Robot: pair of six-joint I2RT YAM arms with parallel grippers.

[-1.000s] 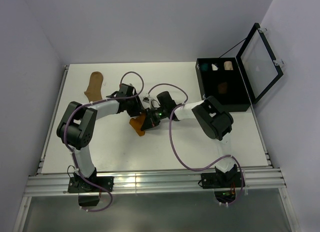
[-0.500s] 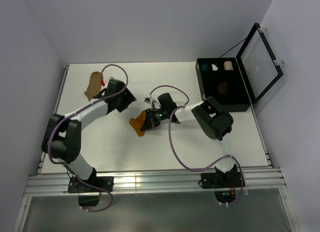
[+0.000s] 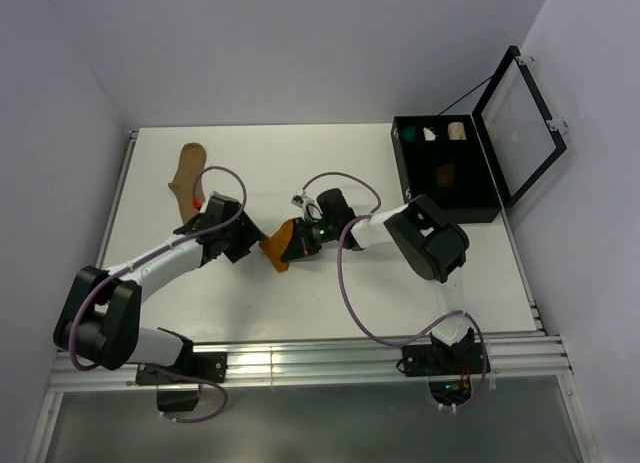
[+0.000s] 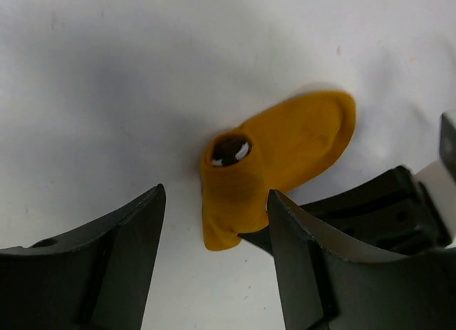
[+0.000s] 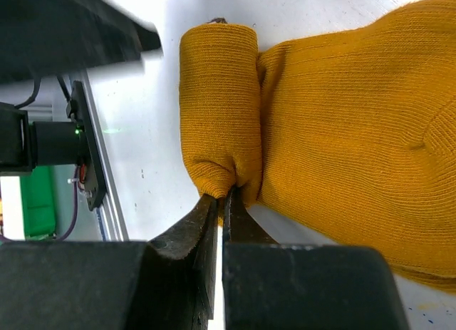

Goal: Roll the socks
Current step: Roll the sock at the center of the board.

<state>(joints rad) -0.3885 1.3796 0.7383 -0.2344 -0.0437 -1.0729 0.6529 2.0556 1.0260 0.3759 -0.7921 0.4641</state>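
Observation:
The mustard-orange sock (image 3: 279,249) lies mid-table, its cuff end partly rolled into a short tube (image 4: 229,191). My right gripper (image 3: 301,241) is shut on the fabric at the end of that roll (image 5: 217,109), its fingertips pinching it (image 5: 224,200). My left gripper (image 3: 243,242) is open and empty just left of the sock, and its jaws point at the roll (image 4: 214,273). The tan sock (image 3: 187,173) lies flat at the far left. A dark brown thing (image 3: 446,173) lies in the black case.
An open black case (image 3: 480,188) stands at the back right with its clear lid (image 3: 520,113) raised; small teal, white and cream bundles sit in its far compartments. The table's metal rail (image 3: 300,363) runs along the near edge. The right gripper's black finger shows in the left wrist view (image 4: 370,202).
My left gripper pulled off the mustard sock, swung away to the left, then came round to just left of the sock. My right gripper stayed shut on the sock.

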